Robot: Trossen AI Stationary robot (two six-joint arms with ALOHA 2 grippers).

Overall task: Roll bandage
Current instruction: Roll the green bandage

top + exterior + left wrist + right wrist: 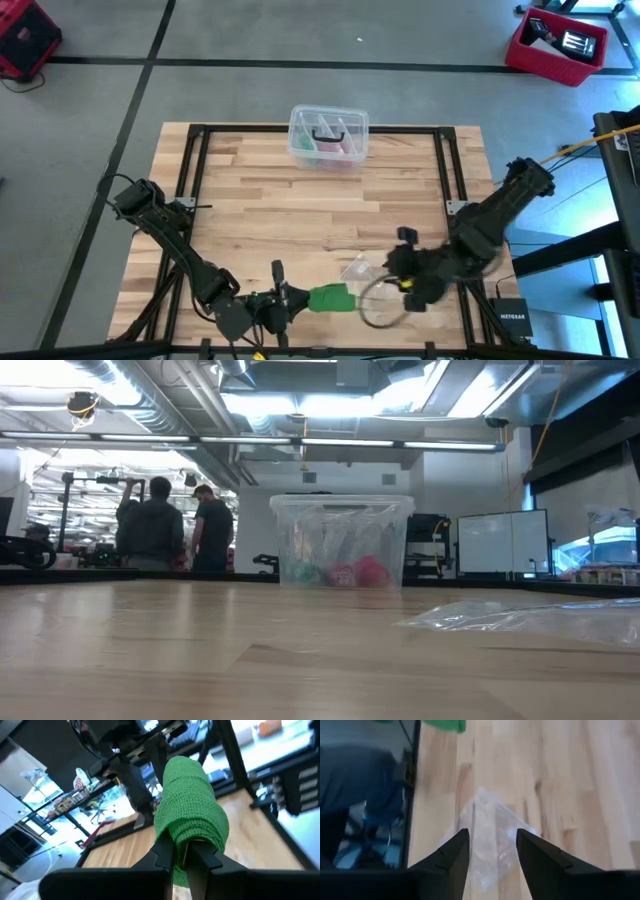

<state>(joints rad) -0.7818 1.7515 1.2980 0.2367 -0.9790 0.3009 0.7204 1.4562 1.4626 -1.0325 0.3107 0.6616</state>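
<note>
While the left gripper (297, 299) sits at the table's (300, 220) near edge, its fingers (165, 852) are pinched almost shut on the bandage (331, 298), a green roll held high above the wood. Just beside the roll lies a clear bag (357, 268), and the right gripper (491, 850) hovers over that bag with its jaws parted and nothing between them. Farther back, at the table's far edge, stands a clear box (328, 135) with pink and green items inside. Beyond the table, two people (175, 525) stand in the room.
</note>
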